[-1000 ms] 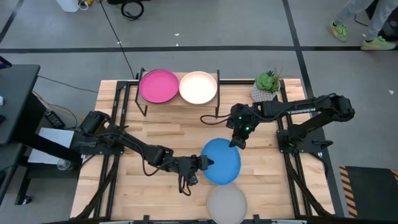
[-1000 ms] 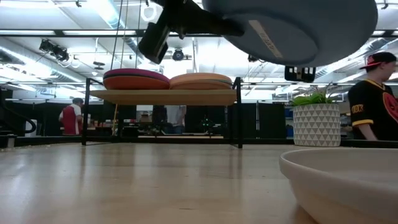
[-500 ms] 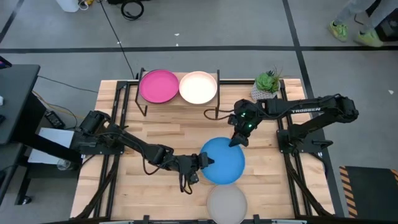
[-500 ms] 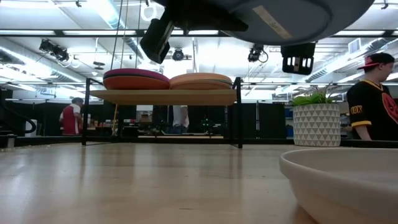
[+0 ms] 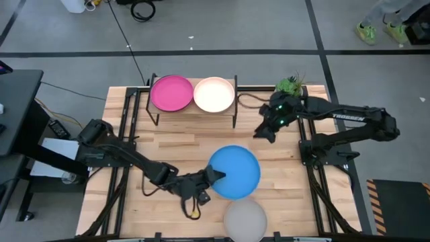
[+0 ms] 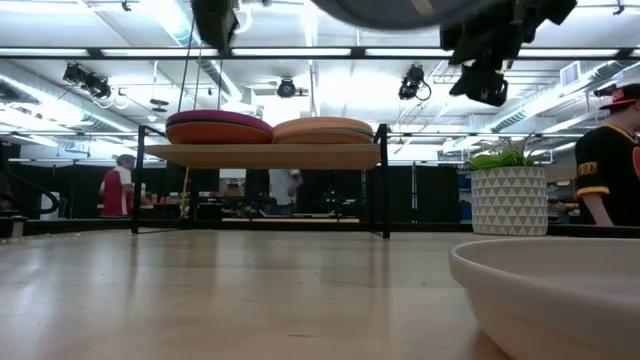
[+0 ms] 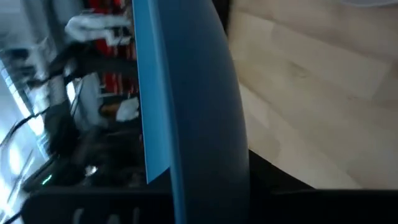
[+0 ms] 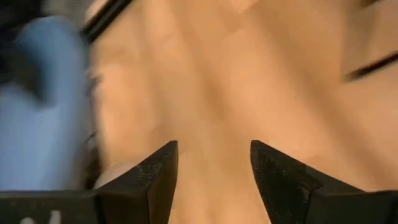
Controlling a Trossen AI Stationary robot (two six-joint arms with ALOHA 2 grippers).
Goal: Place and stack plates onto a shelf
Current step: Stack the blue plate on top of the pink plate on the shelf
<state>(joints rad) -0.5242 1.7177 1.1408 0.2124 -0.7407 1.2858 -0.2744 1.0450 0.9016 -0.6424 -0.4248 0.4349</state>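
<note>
The bright blue plate (image 5: 234, 172) is pinched at its rim by the left gripper (image 5: 213, 177), lifted off the surface, well short of the shelf (image 5: 193, 107). Probably carry-to-shelf next, onto the magenta plate (image 5: 171, 93) or peach plate (image 5: 214, 94). The right gripper (image 8: 214, 163) is spread, empty, nearer the shelf.

Right end effector (image 8: 213, 163) fingers parted over wooden table (image 8: 249, 81), blurred blue plate (image 8: 43, 106) beyond

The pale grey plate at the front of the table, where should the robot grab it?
Probably by its raised rim. The pale grey plate lies flat and shallow on the table, so only the rim offers an edge to pinch. The open right gripper could come down onto its right side, since the bright blue plate in the left gripper hangs over its far edge.
</note>
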